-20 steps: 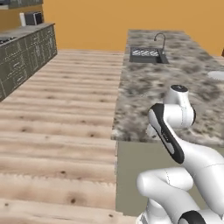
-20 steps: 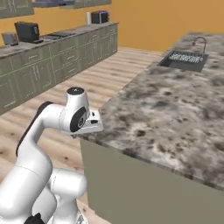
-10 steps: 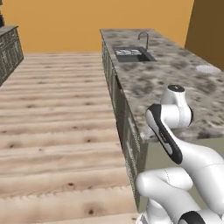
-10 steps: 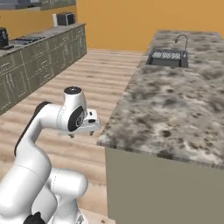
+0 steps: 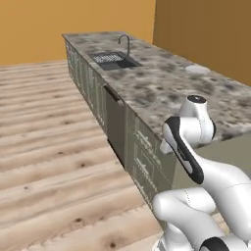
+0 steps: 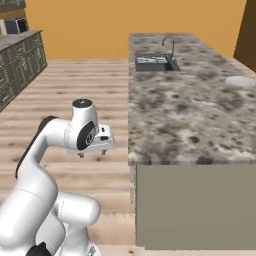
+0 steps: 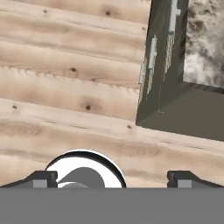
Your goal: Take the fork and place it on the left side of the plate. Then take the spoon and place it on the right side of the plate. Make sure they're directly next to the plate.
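A small round white plate (image 5: 197,69) lies on the far right part of the speckled stone counter (image 5: 162,88); in the right base view the plate (image 6: 240,81) sits near the counter's right edge. The fork and the spoon are out of view. My gripper (image 6: 92,153) hangs open and empty over the wooden floor, left of the counter's near corner and well short of the plate. In the hand view the gripper (image 7: 113,179) has its tips wide apart, pointing down at floor boards beside the counter's cabinet corner (image 7: 162,105).
A sink with a faucet (image 5: 113,59) is set into the counter's far end, and the sink (image 6: 152,62) lies beyond the plate's side. Dark cabinet fronts (image 5: 122,127) run under the counter. A second cabinet run with a microwave (image 6: 17,25) stands far left. Wooden floor (image 5: 49,147) lies open.
The whole picture has shifted as the base drives and turns, so the counter now runs along my right. The arm keeps its pose and the gripper stays open.
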{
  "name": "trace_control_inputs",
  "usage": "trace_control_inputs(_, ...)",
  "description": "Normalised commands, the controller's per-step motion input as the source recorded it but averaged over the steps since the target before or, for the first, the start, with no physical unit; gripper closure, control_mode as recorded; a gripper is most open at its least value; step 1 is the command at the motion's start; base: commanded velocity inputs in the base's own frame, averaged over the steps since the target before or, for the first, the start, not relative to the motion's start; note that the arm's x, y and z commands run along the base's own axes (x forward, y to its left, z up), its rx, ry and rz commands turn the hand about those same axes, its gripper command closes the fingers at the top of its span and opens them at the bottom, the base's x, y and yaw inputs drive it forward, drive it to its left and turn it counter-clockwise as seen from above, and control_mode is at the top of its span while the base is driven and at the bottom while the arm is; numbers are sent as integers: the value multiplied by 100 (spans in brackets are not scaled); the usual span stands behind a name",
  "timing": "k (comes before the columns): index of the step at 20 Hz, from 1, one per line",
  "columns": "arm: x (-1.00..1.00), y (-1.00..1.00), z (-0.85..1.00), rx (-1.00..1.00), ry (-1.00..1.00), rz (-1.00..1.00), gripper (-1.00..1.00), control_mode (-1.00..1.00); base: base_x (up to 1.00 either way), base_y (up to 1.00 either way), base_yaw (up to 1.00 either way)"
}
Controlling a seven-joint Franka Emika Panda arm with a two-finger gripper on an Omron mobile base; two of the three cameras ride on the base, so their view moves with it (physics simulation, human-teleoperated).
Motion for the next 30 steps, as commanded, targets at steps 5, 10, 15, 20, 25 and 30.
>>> trace_control_inputs(5,0,0,0,0,0,0,-100,100,29,74,-51)
trace_control_inputs(10,0,0,0,0,0,0,-100,100,38,71,-52)
trace_control_inputs(15,0,0,0,0,0,0,-100,100,38,71,-52)
trace_control_inputs(20,0,0,0,0,0,0,-100,100,18,81,-48)
trace_control_inputs(25,0,0,0,0,0,0,-100,100,0,93,-42)
trace_control_inputs(30,0,0,0,0,0,0,-100,100,0,92,-43)
